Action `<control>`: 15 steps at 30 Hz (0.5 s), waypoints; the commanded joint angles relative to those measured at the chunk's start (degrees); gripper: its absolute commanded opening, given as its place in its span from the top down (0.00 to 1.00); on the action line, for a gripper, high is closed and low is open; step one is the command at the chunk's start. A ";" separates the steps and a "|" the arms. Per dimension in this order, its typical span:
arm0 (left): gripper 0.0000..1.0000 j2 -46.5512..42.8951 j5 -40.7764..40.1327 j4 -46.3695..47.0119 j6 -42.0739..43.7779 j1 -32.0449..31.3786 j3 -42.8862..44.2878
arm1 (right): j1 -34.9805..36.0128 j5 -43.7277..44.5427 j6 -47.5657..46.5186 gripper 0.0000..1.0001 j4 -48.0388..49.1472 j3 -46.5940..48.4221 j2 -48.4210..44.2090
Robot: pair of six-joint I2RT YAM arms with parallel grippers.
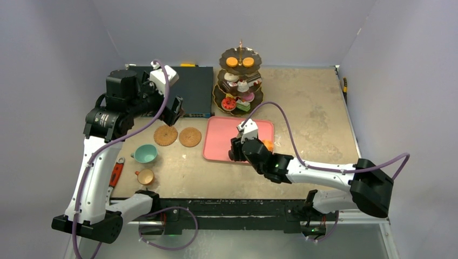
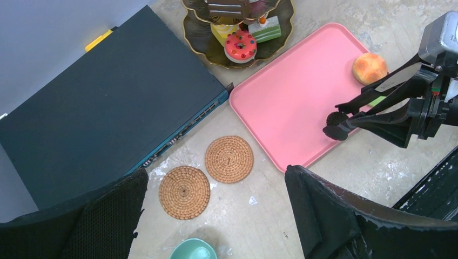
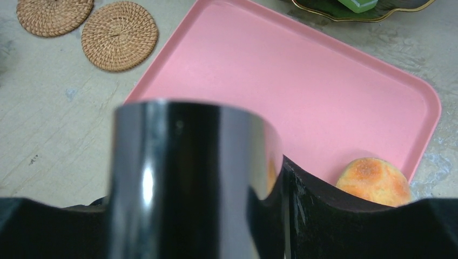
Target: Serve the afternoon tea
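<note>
The right gripper (image 1: 236, 150) is clamped on the black tongs (image 2: 336, 117) and hangs over the near part of the pink tray (image 1: 222, 135), which lies about mid-table. The tongs point away from the arm, their scalloped tips a little apart above bare tray. Whether the tips touch the tray is hard to say from these views. An orange toy bun (image 2: 369, 68) sits beside a green item on the tray at its right side, near the tongs but apart from them.

The left gripper (image 1: 174, 110) is spread wide and holds nothing. It hovers towards the far left of the table (image 1: 313, 108), beside a dark blue box (image 1: 192, 89) set against the far edge.

The three-tier stand (image 1: 239, 81) is upright at the far edge, just beyond the middle of the tray's far side, with small cakes on every tier and a red donut (image 2: 240, 46) on the lowest. Two woven coasters (image 1: 166, 135) lie side by side just left of the tray, both bare. The teal cup (image 1: 145, 154) stands nearer the left edge, and the tan cup (image 1: 145, 176) is closer still to the near edge. A red-handled tool (image 1: 116, 172) lies at the left edge.
</note>
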 commanded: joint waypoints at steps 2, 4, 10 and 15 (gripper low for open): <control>0.01 -0.05 0.96 1.08 -0.10 0.25 2.43 | 0.49 2.61 1.70 0.40 1.42 -0.54 0.96; 0.01 -0.07 0.96 0.98 -0.09 0.21 2.46 | 0.49 2.75 1.77 0.41 1.44 -0.74 1.15; 0.01 0.04 0.96 0.98 0.01 0.20 2.55 | 0.53 4.42 1.84 0.41 0.40 -0.51 1.11; 0.01 0.13 0.96 1.02 0.00 0.19 2.67 | 0.57 4.71 1.86 0.43 0.15 -0.42 0.14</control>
